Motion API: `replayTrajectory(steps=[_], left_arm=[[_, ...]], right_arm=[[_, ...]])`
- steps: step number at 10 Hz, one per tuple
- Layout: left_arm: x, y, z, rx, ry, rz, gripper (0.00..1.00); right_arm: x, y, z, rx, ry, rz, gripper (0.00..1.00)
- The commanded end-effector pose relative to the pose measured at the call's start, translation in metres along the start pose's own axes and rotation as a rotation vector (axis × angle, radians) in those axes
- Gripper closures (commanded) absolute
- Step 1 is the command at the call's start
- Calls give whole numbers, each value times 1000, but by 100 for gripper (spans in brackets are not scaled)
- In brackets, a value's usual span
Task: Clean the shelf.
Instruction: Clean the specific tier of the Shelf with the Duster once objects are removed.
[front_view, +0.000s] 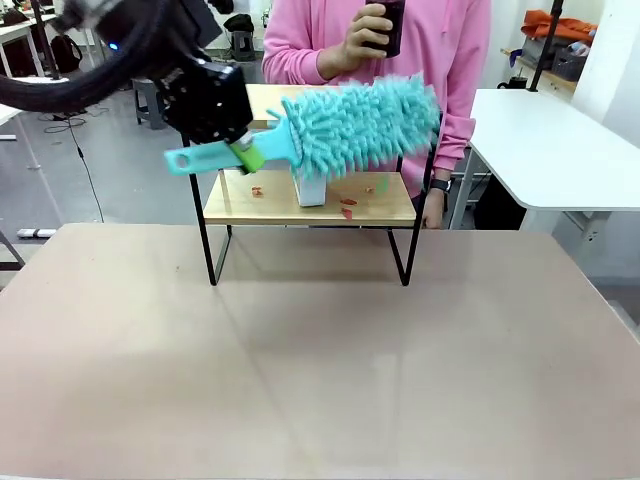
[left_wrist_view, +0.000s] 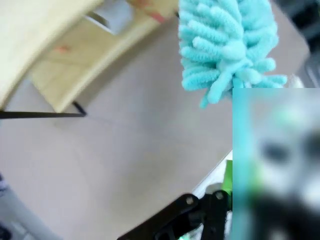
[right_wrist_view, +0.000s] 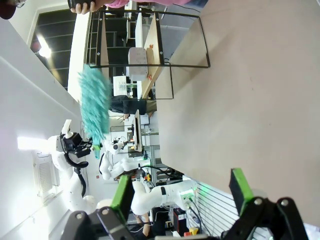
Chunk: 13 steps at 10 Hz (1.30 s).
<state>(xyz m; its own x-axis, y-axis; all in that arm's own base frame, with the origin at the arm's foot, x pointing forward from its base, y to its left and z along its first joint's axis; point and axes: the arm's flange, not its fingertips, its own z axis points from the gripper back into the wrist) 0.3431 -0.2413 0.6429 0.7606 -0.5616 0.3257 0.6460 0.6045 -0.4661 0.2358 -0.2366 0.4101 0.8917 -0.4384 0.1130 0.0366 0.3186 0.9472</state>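
Left fingers (front_view: 244, 154) clench a teal duster (front_view: 360, 125), with the shelf (front_view: 225, 206) just beyond, far-right. Right fingers (right_wrist_view: 239, 186) hang released, well apart.

Three views around the shelf (front_view: 280, 208).
My front camera faces it across the table (front_view: 320, 350); my left wrist camera hangs close beside it, looking down; my right wrist camera, rolled sideways, sits farther back. All share the duster (front_view: 360, 125).

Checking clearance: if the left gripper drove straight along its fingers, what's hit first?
Probably the bare table, just short of the shelf; the duster the left gripper holds lies off that line. Depth unclear.
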Motion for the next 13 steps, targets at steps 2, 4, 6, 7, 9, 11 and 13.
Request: replayTrajectory(steps=[2,4,6,7,9,11,13], left_arm=[[-9,9,31,-149,179,-101,100],[-13,12,41,-180,175,-104,100],[-16,21,45,-167,163,-78,100],[-24,28,56,-193,159,-44,100],[-56,47,112,-265,69,-15,100],[-119,82,188,-328,-51,-15,100],[-184,131,237,-280,-270,181,100]], right_arm=[[1,1,0,11,-4,29,0],[1,1,0,11,-4,29,0],[1,1,0,11,-4,29,0],[1,1,0,11,-4,29,0],[1,1,0,11,-4,29,0],[1,1,0,11,-4,29,0],[1,1,0,11,-4,29,0]])
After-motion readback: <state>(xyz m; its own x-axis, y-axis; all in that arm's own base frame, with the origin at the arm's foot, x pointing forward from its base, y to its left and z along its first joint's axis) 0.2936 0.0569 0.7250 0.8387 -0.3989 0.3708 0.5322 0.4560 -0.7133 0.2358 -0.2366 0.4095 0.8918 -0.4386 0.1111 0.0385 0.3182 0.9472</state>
